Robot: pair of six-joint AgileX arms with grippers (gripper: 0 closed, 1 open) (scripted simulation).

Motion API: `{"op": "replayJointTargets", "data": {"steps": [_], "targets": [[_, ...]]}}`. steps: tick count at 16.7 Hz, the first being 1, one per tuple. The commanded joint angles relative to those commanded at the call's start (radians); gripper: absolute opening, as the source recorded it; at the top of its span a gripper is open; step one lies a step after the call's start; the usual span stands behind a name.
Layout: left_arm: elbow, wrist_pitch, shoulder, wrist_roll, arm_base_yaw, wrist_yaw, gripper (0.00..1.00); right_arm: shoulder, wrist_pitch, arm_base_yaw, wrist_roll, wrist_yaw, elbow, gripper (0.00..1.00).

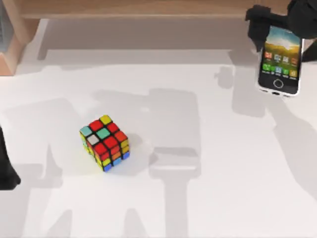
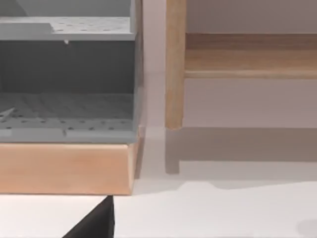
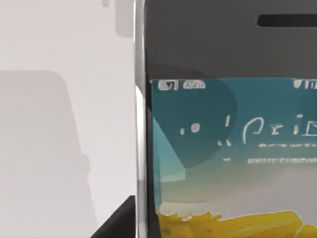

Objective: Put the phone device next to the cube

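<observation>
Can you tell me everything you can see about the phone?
The phone device is a slim rectangle with a shiny silver-white rim and a round home button at its near end. Its screen is lit, showing a blue sky over orange-yellow wallpaper and rows of little app icons. It is held up above the table's far right corner, screen up, far from the cube. The right gripper grips it at its top end.

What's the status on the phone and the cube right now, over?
Right gripper at table's far right, holding up the phone device. Left arm parked at left edge. Cube left of centre, well apart from phone. White tabletop between them bare.
</observation>
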Motion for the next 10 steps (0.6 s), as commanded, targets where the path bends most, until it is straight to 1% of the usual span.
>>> {"op": "replayJointTargets", "data": {"steps": [5, 10], "targets": [[0.000, 0.000, 0.000, 0.000, 0.000, 0.000, 1.00, 0.169, -0.064, 0.190, 0.093, -0.003, 0.131, 0.00], [0.000, 0.000, 0.000, 0.000, 0.000, 0.000, 1.00, 0.299, -0.109, 0.340, 0.169, 0.000, 0.192, 0.00]]}}
